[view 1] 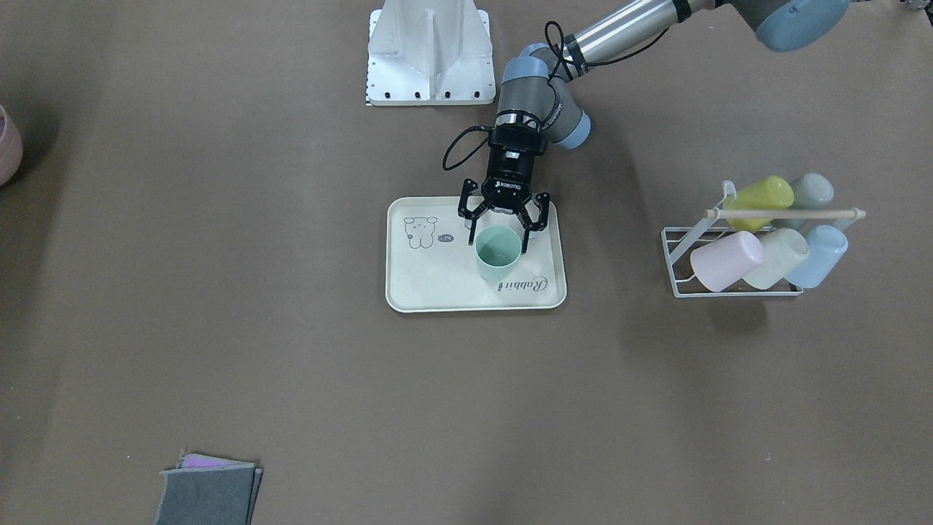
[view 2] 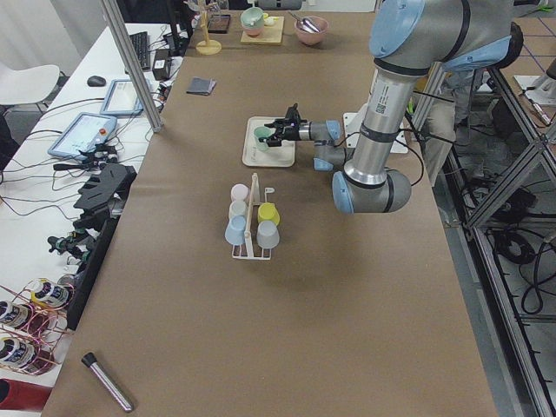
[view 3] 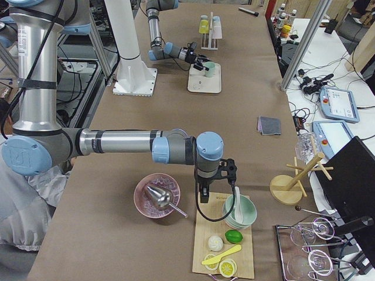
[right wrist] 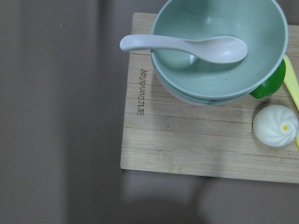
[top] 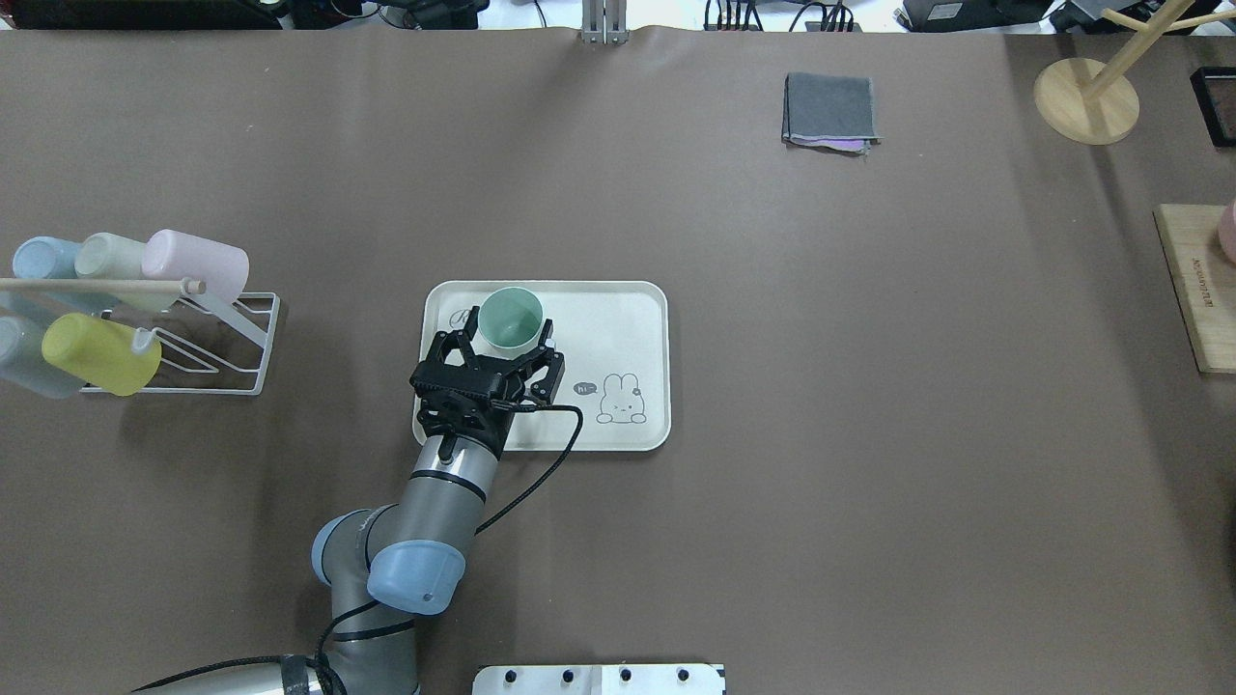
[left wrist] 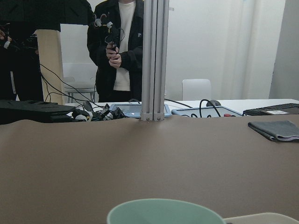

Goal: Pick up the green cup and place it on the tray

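1. The green cup [view 1: 498,255] stands upright, mouth up, on the tray [view 1: 430,284]. It is in the tray's half on the robot's left, towards the rim that lies away from the robot.
2. The cup's base is just beside the "Rabbit" script [view 1: 523,284] printed on the tray. The rabbit drawing [view 1: 420,232] is in the tray's other half.
3. The left end effector [view 1: 499,240] hangs over the tray at the cup, released. Its two fingers [top: 465,340] are spread wide, one on each side of the cup's rim, and no clamp on the wall shows.
4. The left wrist view shows the cup's rim low in the middle and the brown worktop [view 1: 219,292] beyond it.
5. To the robot's left of the tray, well apart, a white wire rack [view 1: 736,294] holds pastel cups lying tilted, among them a yellow-green cup [view 1: 762,200].
6. Beyond the tray's far rim, towards the robot's right, lies a folded grey cloth [view 1: 208,496].
7. The right end effector [view 3: 202,196] is far from the tray, above a wooden board [right wrist: 187,144] carrying a green bowl [right wrist: 219,70]. It is released.
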